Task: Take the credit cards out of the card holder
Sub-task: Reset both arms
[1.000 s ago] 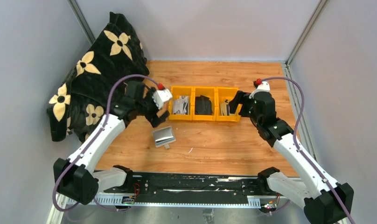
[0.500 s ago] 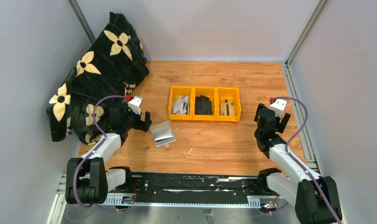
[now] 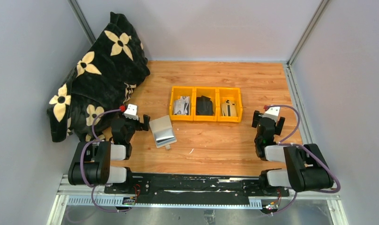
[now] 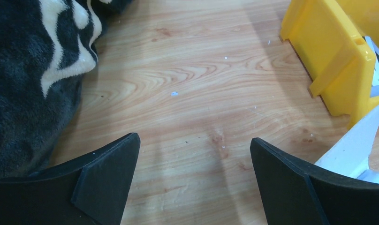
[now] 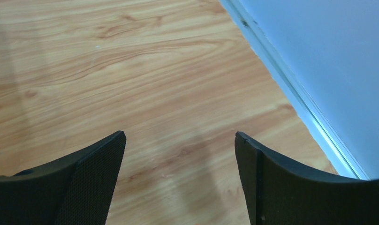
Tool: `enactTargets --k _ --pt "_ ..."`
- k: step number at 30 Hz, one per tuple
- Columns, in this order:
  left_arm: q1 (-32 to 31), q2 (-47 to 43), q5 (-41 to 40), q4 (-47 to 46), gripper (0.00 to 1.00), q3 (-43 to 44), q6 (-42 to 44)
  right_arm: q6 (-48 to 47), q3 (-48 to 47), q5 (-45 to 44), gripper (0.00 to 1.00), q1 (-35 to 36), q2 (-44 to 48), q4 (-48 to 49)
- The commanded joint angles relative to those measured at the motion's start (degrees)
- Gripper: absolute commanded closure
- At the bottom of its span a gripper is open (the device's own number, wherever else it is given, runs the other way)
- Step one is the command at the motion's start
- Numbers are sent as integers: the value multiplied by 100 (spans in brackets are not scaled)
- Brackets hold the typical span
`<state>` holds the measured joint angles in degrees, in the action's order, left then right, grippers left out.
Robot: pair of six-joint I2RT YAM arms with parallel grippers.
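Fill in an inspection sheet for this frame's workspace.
Surface: wooden table, a few small specks.
Job's things: card holder lies open, silvery inside up, beside the left gripper; credit cards sit in the left and right yellow bins.
Clutter: black item in the middle bin; flowered blanket heaped at the left rear.
Grippers: left and right gripper open, empty.
Cables: purple cable loops at each wrist; no snag seen.
Surroundings: grey walls, metal rail.

Smooth wood-grain table (image 3: 216,140), glossy plastic bins (image 3: 206,118), fuzzy cloth (image 3: 103,61), shiny silvery card holder (image 3: 162,132).
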<state>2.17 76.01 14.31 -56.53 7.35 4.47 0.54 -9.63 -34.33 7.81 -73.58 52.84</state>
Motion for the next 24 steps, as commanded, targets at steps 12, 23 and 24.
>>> enactTargets --k 12,23,24 --pt "-127 275 -823 -620 0 341 -143 -440 -313 1274 6 -280 -656 586" --pt "-130 276 -818 -579 0 364 -124 -440 -320 1269 6 -280 -658 579" --pt "-130 273 -821 -574 0 357 -129 -440 -316 1265 6 -280 -658 578"
